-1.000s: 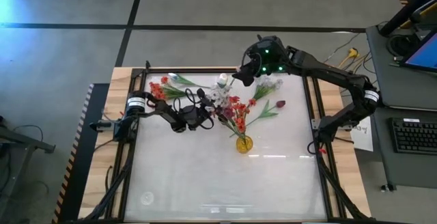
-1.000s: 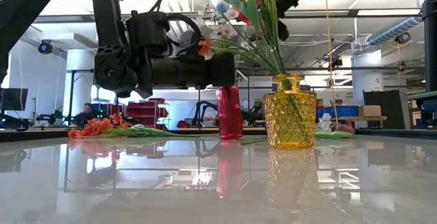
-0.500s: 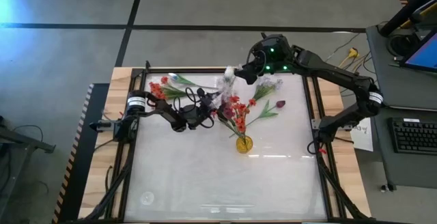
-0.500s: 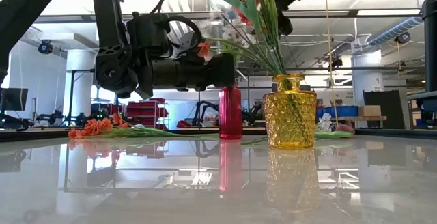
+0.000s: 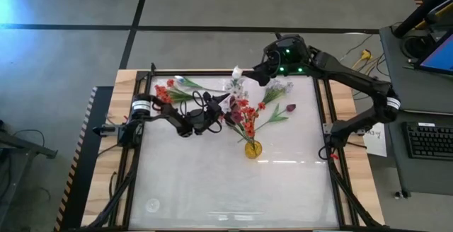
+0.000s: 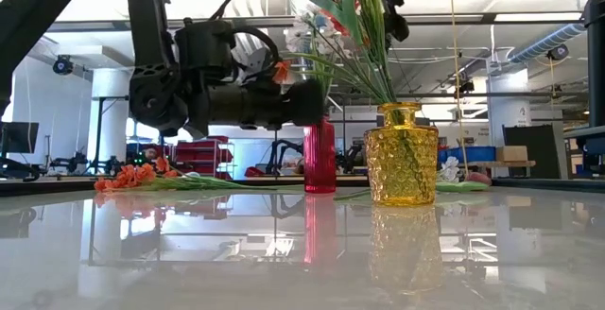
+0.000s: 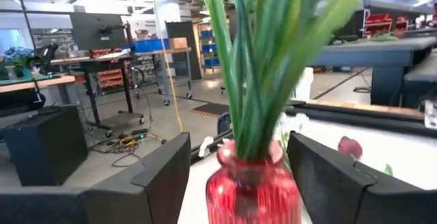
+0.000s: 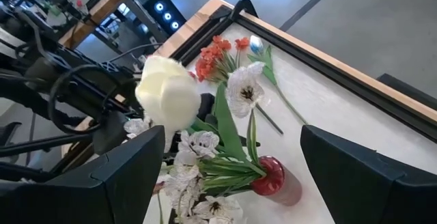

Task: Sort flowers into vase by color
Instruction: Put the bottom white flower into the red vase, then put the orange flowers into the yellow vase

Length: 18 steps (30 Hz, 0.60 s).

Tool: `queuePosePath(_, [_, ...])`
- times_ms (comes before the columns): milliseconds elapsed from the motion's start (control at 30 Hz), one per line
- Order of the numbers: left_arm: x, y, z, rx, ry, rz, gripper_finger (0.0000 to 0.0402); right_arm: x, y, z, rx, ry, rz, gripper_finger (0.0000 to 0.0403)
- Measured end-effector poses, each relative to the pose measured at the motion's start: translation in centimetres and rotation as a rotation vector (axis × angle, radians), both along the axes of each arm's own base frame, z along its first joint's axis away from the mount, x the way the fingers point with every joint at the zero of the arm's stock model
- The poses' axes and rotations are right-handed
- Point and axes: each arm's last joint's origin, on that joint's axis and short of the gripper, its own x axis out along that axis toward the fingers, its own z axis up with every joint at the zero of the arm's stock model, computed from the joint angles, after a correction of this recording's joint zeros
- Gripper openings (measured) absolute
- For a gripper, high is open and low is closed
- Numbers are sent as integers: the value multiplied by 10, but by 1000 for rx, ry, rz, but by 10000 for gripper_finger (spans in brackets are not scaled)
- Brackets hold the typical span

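While L gripper [image 5: 221, 114] jaws straddle red vase [image 7: 252, 186], open, R gripper [image 5: 249, 76] prob. grips white tulip [image 8: 168, 92].

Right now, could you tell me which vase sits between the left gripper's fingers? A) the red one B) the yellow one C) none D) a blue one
A: in the left wrist view, the red vase with green stems stands between the left gripper's open fingers, apart from them.

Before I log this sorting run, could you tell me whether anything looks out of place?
Nothing broken or tipped: the red vase and yellow vase stand upright. Unsorted stems lie flat on the table: red-orange flowers and a dark red tulip.
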Motion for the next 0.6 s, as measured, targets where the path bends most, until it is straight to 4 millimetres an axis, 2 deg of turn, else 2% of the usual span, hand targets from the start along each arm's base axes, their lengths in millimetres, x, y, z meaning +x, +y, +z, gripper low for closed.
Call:
queuePosePath(200, [-16,-13,1,12,47,20,229,-16,9,14,-19,-31,1,334])
queuePosePath(300, [-29,-19,3,-17,37,4,229,-23,13,15,-14,-3,2,334])
queuePosePath(600, [-75,-46,14,-185,-15,-98,229,-45,19,-8,-15,367,-124,333])
